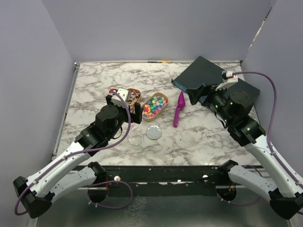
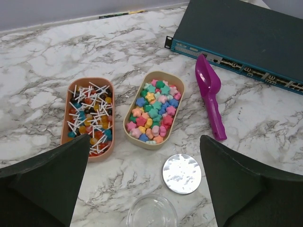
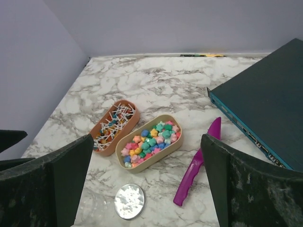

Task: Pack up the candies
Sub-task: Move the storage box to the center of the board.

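The candies (image 1: 154, 106) are small star-shaped sweets in pink, yellow, green, blue and orange. They fill a beige oval tray (image 2: 134, 137) at the table's middle, also seen in the right wrist view as candies (image 3: 150, 141). A clear round jar (image 1: 136, 139) and its silver lid (image 1: 153, 132) lie just in front of that tray. My left gripper (image 1: 129, 106) hovers open above the jar (image 2: 151, 213) and lid (image 2: 182, 173), holding nothing. My right gripper (image 1: 201, 93) is open and raised at the right, over the purple scoop (image 3: 199, 165).
An orange oval tray (image 1: 135, 96) of lollipops with white sticks sits left of the candy tray. The purple scoop (image 1: 178, 112) lies to the right of the candy tray. A dark network switch (image 1: 199, 73) occupies the back right. Walls enclose the table.
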### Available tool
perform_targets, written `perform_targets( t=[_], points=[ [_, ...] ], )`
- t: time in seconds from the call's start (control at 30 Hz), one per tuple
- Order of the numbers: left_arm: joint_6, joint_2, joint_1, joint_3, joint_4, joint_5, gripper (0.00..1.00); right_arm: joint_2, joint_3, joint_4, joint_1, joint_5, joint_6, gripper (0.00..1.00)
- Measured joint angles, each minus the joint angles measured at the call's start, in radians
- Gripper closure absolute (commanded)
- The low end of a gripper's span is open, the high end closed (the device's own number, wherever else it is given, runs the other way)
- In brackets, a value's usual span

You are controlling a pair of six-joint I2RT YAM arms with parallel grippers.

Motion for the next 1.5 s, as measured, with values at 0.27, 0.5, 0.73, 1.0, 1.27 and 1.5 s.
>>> perform_targets(
  t=[0.27, 0.5, 0.73, 1.0, 1.27, 1.5],
  points=[
    [0.032, -0.015, 0.001, -0.009, 0.019, -0.037, 0.01, 0.082, 0.027, -0.063, 0.0, 0.079, 0.092, 0.0],
    [0.058, -0.003, 0.001, -0.05, 0.058, -0.048, 0.01, 0.153, 0.03, -0.097, 0.0, 0.025, 0.092, 0.0],
    [0.079, 0.019, 0.003, -0.056, 0.082, -0.052, 0.01, 0.19, 0.018, -0.085, 0.001, -0.023, 0.062, 0.02],
    [0.098, 0.026, 0.023, -0.056, 0.098, -0.056, 0.01, 0.361, 0.094, -0.109, 0.098, 0.006, 0.029, 0.05],
    [0.098, 0.015, 0.027, -0.069, 0.104, -0.097, 0.01, 0.531, 0.28, -0.151, 0.227, 0.111, 0.052, 0.11],
    [0.098, 0.008, 0.028, -0.073, 0.105, -0.163, 0.01, 0.692, 0.429, -0.219, 0.308, 0.158, 0.105, 0.2]
  ],
)
